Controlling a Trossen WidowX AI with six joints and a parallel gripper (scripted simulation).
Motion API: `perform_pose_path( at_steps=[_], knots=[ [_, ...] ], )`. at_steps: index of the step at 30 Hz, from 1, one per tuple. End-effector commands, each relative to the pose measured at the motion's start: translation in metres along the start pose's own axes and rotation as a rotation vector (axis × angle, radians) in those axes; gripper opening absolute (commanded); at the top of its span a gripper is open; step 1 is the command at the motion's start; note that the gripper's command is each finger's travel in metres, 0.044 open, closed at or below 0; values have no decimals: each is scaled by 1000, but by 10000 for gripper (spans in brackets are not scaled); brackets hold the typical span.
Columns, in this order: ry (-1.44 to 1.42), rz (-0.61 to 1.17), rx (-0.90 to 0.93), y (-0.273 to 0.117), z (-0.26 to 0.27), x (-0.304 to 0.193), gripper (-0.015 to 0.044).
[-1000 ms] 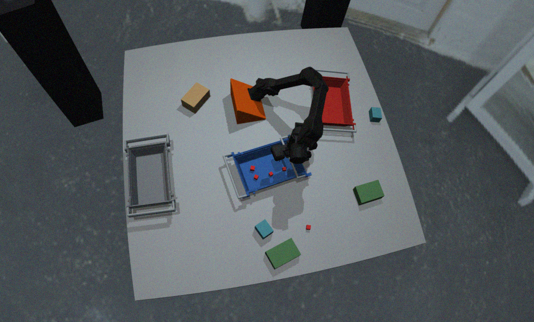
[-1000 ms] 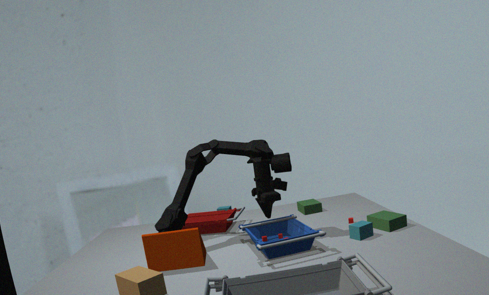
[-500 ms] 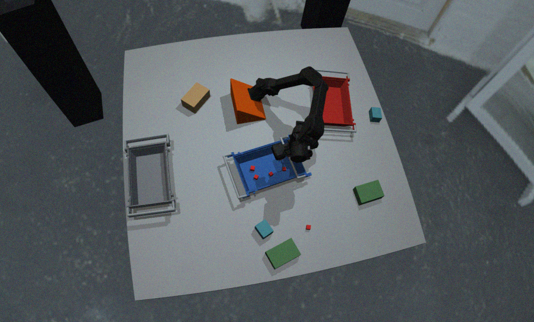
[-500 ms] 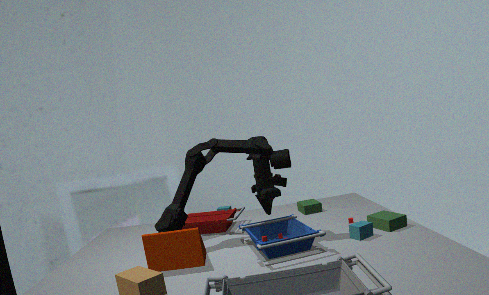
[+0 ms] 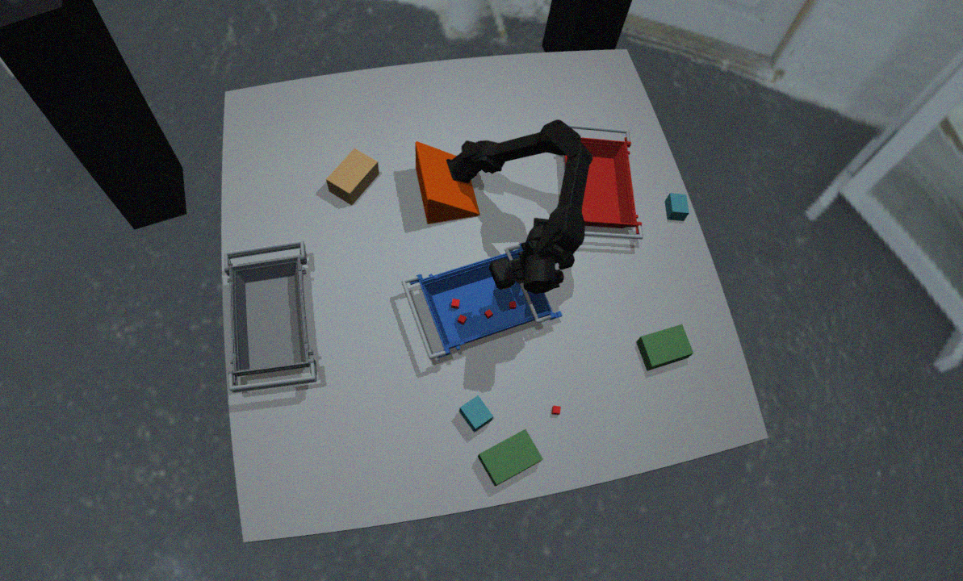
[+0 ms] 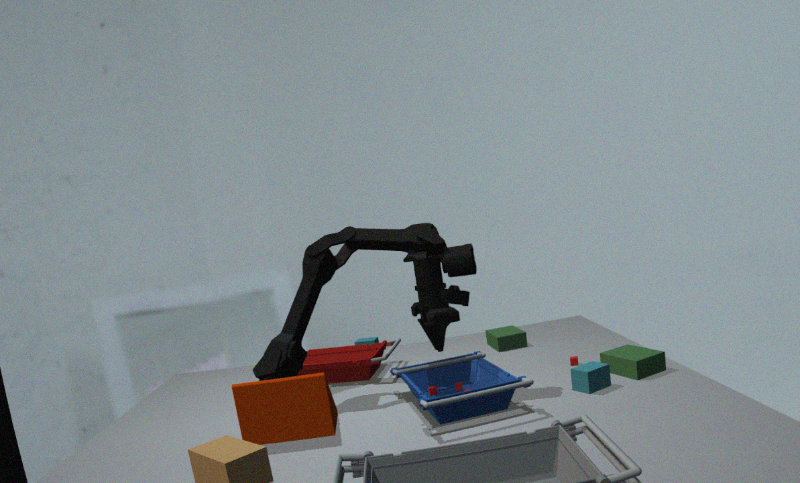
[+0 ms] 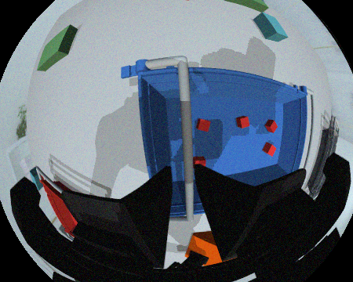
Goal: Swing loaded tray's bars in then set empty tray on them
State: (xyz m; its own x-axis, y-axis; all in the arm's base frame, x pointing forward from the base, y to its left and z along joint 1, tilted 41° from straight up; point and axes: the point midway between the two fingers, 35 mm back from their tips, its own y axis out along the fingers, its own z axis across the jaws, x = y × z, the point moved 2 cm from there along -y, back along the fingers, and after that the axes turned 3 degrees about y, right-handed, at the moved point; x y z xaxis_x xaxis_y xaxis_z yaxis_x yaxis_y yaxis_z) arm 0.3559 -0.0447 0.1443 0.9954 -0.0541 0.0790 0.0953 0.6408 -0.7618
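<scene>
Wrist view: the black claw point(image 6: 439, 349) point(image 7: 182, 171) above the loaded blue tray point(image 5: 497, 332) point(image 6: 474, 408) point(image 7: 295, 117), fingers narrowly parted.
The claw grips nothing; its tips stand just above the inward-swung bar point(image 5: 531, 303) point(image 6: 441, 363) point(image 7: 185, 117) across the blue tray's end, contact uncertain.

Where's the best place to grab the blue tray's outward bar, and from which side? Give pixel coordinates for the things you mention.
Probably mid-span, from above, closing across its width: the outward bar point(image 5: 417, 319) point(image 6: 477, 394) point(image 7: 313, 121) is straight and stands off the blue tray point(image 5: 481, 287) point(image 6: 474, 408) point(image 7: 239, 157), leaving a gap inside it.

grey mottled floor point(image 5: 144, 404) | pale scuffed wall point(image 6: 510, 120) | white-framed furniture point(image 5: 910, 231) at floor's edge | dim light
</scene>
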Motion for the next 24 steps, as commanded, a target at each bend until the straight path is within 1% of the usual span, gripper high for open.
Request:
perform_pose_path(
  at_steps=[1, 6, 7, 8, 12, 16, 24],
  knots=[
    [2, 2, 1, -1, 0, 0, 90],
    [2, 2, 1, -29, -1, 0, 90],
    [6, 14, 9, -8, -1, -1, 90],
    [4, 10, 8, -9, -9, 3, 90],
    [-11, -20, 1, -18, -70, 23, 90],
    [-22, -35, 6, -21, -129, 30, 90],
    [-36, -70, 31, -13, -245, 15, 90]
  ],
)
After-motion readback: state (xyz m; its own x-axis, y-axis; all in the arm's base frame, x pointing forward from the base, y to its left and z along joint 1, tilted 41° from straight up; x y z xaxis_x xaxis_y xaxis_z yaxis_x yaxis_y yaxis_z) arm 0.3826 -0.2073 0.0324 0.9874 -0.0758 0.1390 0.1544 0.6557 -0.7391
